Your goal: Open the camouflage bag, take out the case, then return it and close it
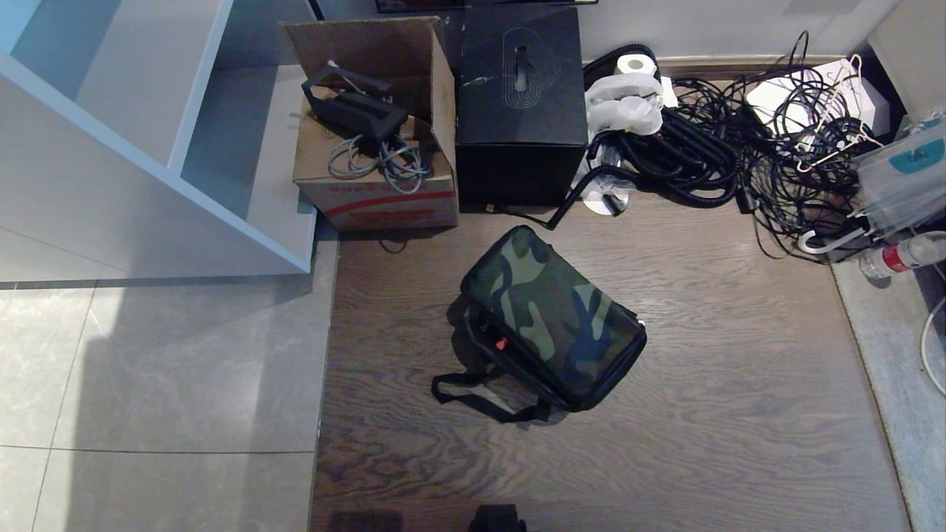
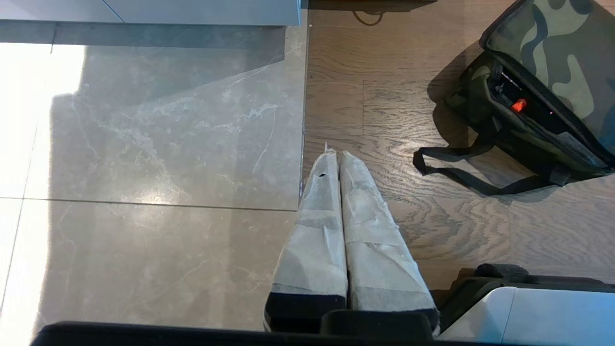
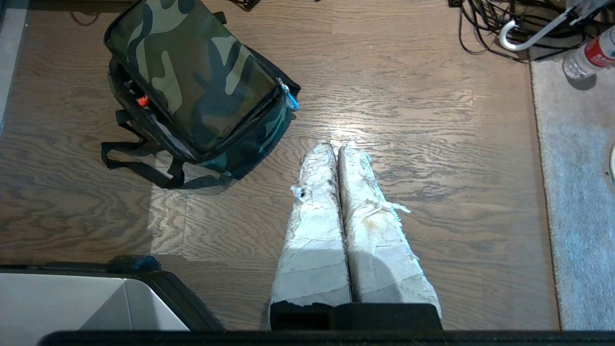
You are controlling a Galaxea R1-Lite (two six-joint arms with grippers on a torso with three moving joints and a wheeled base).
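The camouflage bag [image 1: 550, 316] lies unzipped with its lid down on the wooden floor, set at an angle, its black strap [image 1: 473, 391] trailing toward me. The bag also shows in the left wrist view [image 2: 552, 72] and the right wrist view [image 3: 192, 77], where a zipper pull [image 3: 289, 98] hangs at one corner. The case is hidden. My left gripper [image 2: 335, 154] is shut and empty, held above the edge between tile and wood. My right gripper [image 3: 337, 146] is shut and empty over bare wood beside the bag. Neither arm shows in the head view.
Behind the bag stand a large black cube box [image 1: 521, 103] and an open cardboard box [image 1: 377, 125] holding cables. A tangle of black cables [image 1: 739, 148] and a water bottle [image 1: 905, 258] fill the far right. A white shelf unit [image 1: 148, 148] stands at the left.
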